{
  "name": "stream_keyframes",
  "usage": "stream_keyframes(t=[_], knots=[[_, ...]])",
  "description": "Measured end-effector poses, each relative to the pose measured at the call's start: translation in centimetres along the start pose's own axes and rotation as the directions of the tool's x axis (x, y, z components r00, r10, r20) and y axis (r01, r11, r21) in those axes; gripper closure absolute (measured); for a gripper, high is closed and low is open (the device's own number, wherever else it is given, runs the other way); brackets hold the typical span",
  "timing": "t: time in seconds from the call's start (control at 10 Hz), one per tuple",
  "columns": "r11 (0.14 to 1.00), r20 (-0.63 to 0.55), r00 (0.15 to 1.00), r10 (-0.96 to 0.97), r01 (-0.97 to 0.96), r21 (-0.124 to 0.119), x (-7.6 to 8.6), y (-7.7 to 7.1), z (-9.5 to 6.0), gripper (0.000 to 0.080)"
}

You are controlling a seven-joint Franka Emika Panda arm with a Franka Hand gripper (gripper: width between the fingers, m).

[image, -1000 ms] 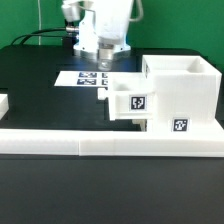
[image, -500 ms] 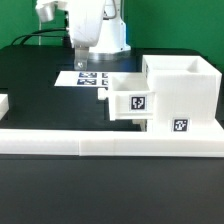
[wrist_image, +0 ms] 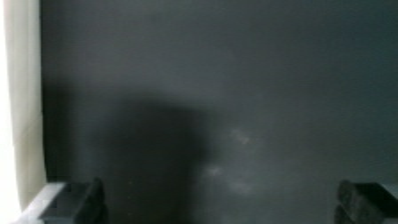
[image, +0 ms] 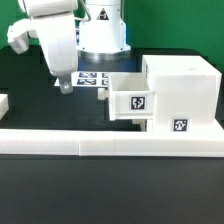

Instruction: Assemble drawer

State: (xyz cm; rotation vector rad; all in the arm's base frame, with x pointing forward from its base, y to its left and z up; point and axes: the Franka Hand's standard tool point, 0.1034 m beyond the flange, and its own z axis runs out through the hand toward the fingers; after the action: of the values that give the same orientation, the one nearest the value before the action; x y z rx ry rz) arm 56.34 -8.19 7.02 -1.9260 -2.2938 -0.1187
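The gripper (image: 63,85) hangs with fingers (wrist_image: 77,200) spread wide and empty above the dark table (wrist_image: 214,90), well apart from the drawer (image: 165,95).

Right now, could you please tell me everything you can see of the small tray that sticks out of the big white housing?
The tray is white, plastic-looking and open-topped, with thin walls and a black-and-white square tag on the wall facing the camera. A small knob juts from its end on the exterior view's left. It sits level, partly slid into the housing, with its outer part showing. It stands behind the low white border wall. The gripper hangs apart from it, not touching.
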Motion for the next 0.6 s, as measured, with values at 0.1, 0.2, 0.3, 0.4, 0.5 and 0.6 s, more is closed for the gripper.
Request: stream_keyframes(t=[0.1,0.2,0.3,0.4,0.5,0.6], knots=[[0.999,-0.001,0.999,0.034,-0.034,-0.002,1.1,0.4,0.4,0.0150],[0.999,-0.007,0.999,0.040,-0.040,-0.003,2.3,0.7,0.9,0.0150],[0.999,-0.011,0.999,0.053,-0.053,-0.001,3.2,0.9,1.1,0.0150],[0.997,-0.014,0.997,0.079,-0.079,-0.007,4.3,1.2,1.3,0.0150],[0.995,-0.018,0.995,0.097,-0.098,-0.012,6.0,1.8,1.7,0.0150],[0.994,-0.020,0.994,0.107,-0.108,-0.010,7.1,2.1,1.9,0.0150]])
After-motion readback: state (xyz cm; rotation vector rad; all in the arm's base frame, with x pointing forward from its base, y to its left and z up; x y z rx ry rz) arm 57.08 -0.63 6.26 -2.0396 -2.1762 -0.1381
